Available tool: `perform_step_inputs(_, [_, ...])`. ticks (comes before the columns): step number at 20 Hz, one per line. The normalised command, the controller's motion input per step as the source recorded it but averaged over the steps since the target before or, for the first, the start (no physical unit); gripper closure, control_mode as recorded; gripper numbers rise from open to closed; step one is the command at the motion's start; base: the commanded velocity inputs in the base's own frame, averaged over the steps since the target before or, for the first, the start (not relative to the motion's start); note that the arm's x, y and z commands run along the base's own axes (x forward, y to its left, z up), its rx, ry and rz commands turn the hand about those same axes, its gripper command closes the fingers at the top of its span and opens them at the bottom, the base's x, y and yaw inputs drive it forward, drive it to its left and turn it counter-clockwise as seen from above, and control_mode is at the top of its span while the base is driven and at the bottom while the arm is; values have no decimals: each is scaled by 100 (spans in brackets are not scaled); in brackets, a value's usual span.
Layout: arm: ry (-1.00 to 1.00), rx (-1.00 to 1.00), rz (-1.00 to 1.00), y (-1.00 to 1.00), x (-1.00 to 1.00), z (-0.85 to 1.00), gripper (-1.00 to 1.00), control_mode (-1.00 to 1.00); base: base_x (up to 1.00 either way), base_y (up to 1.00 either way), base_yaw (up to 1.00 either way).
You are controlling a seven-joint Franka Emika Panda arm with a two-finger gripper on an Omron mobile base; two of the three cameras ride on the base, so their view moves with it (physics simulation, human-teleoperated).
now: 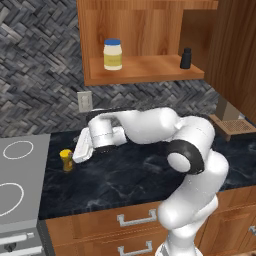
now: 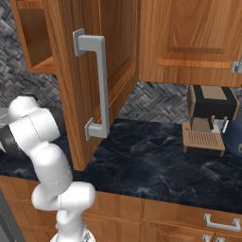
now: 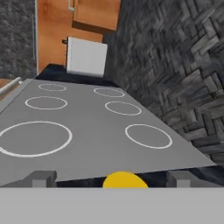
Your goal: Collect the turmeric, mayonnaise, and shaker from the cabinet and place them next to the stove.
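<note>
Left base view looks from behind over the arm point(image 1: 150, 127) at the open cabinet point(image 1: 145, 70). Right base view faces its door point(image 2: 101, 71). Hand view skims low across the stove point(image 3: 87, 131).

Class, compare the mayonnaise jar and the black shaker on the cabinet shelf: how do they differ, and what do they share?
The mayonnaise is cream-white with a blue lid; the shaker is near-black all over. The mayonnaise is much larger and rounder; the shaker is small with a narrower top. The mayonnaise stands towards the shelf's left, the shaker at its right end. Both stand upright in the cabinet.
</note>
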Motion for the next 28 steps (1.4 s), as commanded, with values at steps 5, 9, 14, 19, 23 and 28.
perform_step_inputs(5, [3,0,-15,-10,-53,84,-100,-100,0,0,0])
perform_step_inputs(9, [8,0,-20,-11,-49,96,-100,-100,0,0,0])
perform_step_inputs(14, [15,0,-26,-28,-40,97,-100,-100,0,0,0])
perform_step_inputs(19, [20,-2,-29,-54,-26,80,-100,-100,0,0,0])
perform_step_inputs(23, [16,-6,-29,-61,-19,83,-100,-100,0,0,0])
perform_step_inputs(28, [10,-6,-24,-58,-12,100,-100,-100,0,0,0])
